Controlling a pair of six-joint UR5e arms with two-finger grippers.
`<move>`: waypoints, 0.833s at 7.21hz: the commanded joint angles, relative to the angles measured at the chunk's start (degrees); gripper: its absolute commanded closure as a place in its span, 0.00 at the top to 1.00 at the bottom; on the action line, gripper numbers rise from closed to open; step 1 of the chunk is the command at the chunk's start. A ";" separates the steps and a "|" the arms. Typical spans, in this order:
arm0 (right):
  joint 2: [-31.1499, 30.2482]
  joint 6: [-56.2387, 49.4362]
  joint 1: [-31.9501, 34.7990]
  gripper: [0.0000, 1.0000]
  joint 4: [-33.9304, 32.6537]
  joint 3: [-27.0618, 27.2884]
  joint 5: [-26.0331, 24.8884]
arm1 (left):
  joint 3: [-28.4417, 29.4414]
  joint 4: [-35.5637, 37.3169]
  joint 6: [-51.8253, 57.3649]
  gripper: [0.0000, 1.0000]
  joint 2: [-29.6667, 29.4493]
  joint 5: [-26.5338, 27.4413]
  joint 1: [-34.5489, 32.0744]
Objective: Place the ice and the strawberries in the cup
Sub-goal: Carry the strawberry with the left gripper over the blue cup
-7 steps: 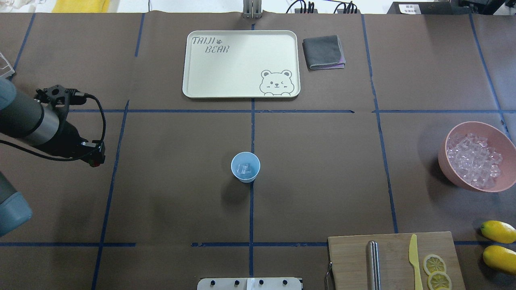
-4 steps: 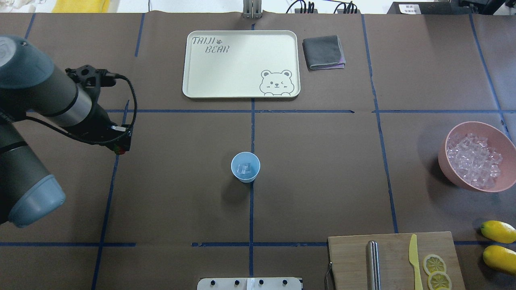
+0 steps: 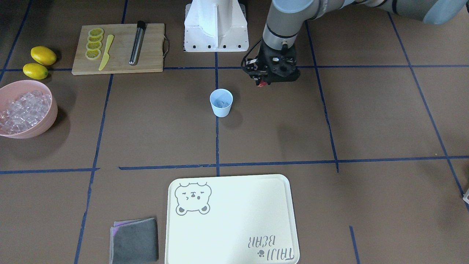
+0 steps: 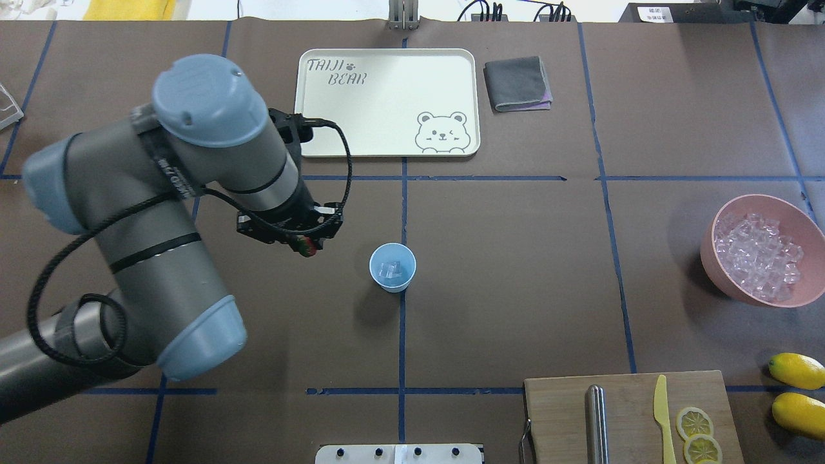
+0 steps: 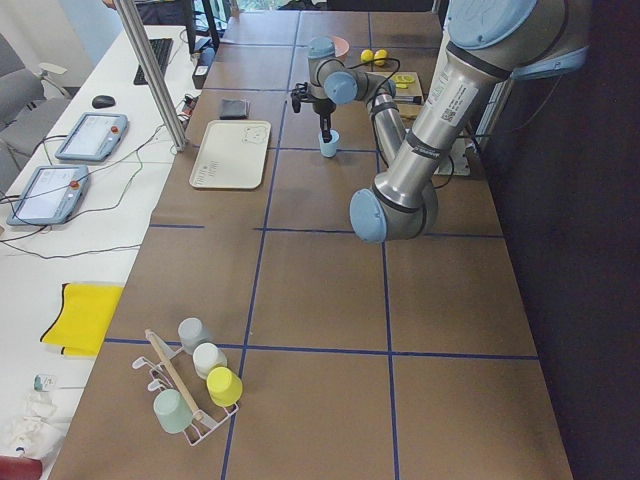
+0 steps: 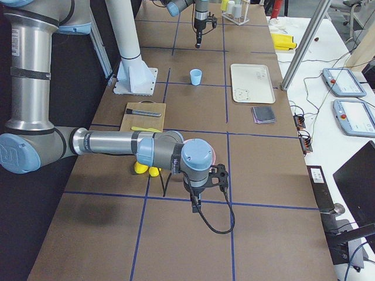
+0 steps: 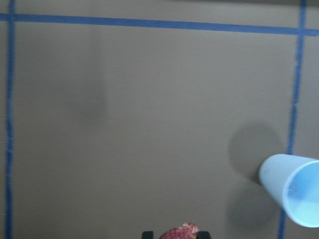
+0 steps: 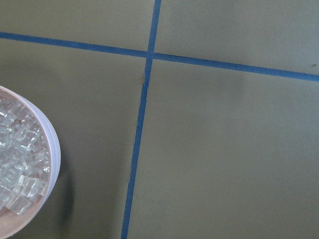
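Note:
The light-blue cup (image 4: pixel 392 267) stands upright at the table's middle with a few clear ice cubes (image 4: pixel 390 270) inside; it also shows in the front view (image 3: pixel 221 103) and the left wrist view (image 7: pixel 294 194). My left gripper (image 4: pixel 306 245) is shut on a dark-red strawberry (image 7: pixel 179 232) and hangs above the table just left of the cup, apart from it. More ice (image 4: pixel 757 256) fills the pink bowl (image 4: pixel 799 219) at the right. My right gripper (image 6: pixel 195 202) shows only in the exterior right view, beside the bowl; I cannot tell whether it is open or shut.
A cream tray (image 4: pixel 387 103) and a folded grey cloth (image 4: pixel 517 84) lie at the back. A wooden board (image 4: pixel 628 412) with a yellow knife, a metal rod and lemon slices sits front right. Two lemons (image 4: pixel 797 390) lie beside it.
My left arm has swung from the table's left edge rightward toward the cup, carrying the strawberry. The cup has not moved.

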 commanded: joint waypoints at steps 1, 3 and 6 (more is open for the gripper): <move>0.00 0.35 0.00 1.00 0.00 0.09 0.09 | 9.57 -0.48 -4.93 0.03 -9.07 2.03 3.79; 0.09 0.44 0.00 1.00 0.09 0.09 0.00 | 11.53 -2.84 -5.74 0.06 -9.80 3.53 5.12; 0.09 0.44 0.00 1.00 0.00 0.09 0.00 | 11.98 -3.46 -6.71 0.69 -10.33 3.53 5.13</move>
